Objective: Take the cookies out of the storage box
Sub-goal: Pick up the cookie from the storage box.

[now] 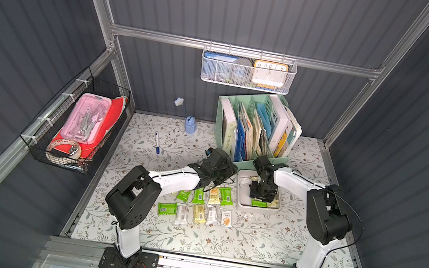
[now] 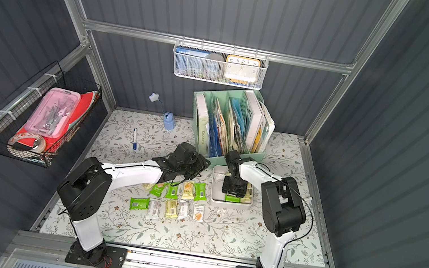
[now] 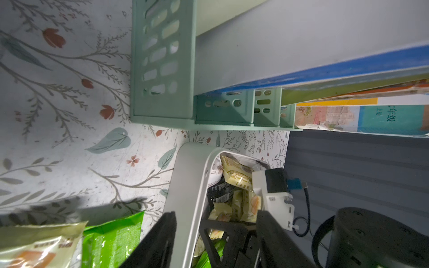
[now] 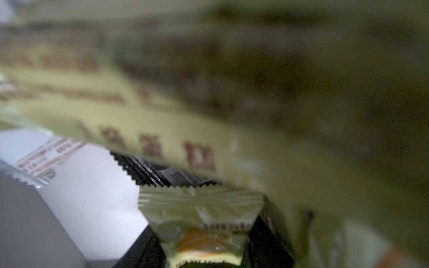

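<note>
Closing on one yellow packet (image 4: 199, 208) inside the box (image 1: 256, 210), the right gripper (image 4: 204, 241) may snag neighbouring packets (image 3: 236, 178) when lifting; the left gripper (image 3: 217, 213) hovers near its wall, jaws apart.

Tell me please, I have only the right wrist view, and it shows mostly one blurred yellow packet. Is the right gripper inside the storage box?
Observer: Yes. In both top views the right gripper is down inside the storage box.
Operator: How many cookies are out on the table?
Observer: About ten cookies lie in two rows on the table, beside the box.
Operator: And where is the left gripper?
Observer: The left gripper is at the box's wall on the side of the rows. Its jaws are apart, and the left wrist view shows the wall beyond them.
</note>
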`<state>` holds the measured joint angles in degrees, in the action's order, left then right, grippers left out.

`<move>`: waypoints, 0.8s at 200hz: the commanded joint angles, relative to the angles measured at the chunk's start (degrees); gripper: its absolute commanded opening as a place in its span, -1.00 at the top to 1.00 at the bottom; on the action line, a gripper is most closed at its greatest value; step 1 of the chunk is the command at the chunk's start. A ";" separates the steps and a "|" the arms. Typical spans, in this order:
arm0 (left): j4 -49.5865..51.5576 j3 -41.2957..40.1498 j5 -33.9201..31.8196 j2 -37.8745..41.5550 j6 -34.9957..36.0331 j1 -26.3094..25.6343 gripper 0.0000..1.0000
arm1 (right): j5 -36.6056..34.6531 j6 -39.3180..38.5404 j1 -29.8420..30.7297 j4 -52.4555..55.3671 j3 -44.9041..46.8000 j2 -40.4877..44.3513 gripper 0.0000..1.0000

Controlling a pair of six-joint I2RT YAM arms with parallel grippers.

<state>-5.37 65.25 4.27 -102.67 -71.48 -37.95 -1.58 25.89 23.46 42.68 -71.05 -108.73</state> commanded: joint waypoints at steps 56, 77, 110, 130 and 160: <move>1.84 2.13 0.56 -0.50 -0.27 -0.13 -0.20 | -1.09 -3.08 -0.36 -4.70 -0.50 0.55 0.17; 2.10 2.01 0.47 -0.31 -0.45 -0.17 -0.20 | -1.11 -2.86 -0.35 -4.39 -0.50 1.95 0.21; 2.29 1.98 0.21 0.04 -0.54 -0.16 -0.19 | -0.02 -2.35 -0.34 -3.97 0.23 6.40 0.26; 2.38 1.98 0.04 0.24 -0.68 -0.15 -0.19 | 0.29 -2.39 -0.26 -3.83 0.86 9.89 0.26; 2.73 1.57 -0.86 0.76 -0.71 -0.14 -0.20 | -0.83 -2.27 -0.18 -2.15 0.91 14.59 0.27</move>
<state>-4.51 66.11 4.27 -102.69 -71.66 -37.95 -1.45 23.46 23.44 39.05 -70.72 -97.30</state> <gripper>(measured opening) 0.597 0.386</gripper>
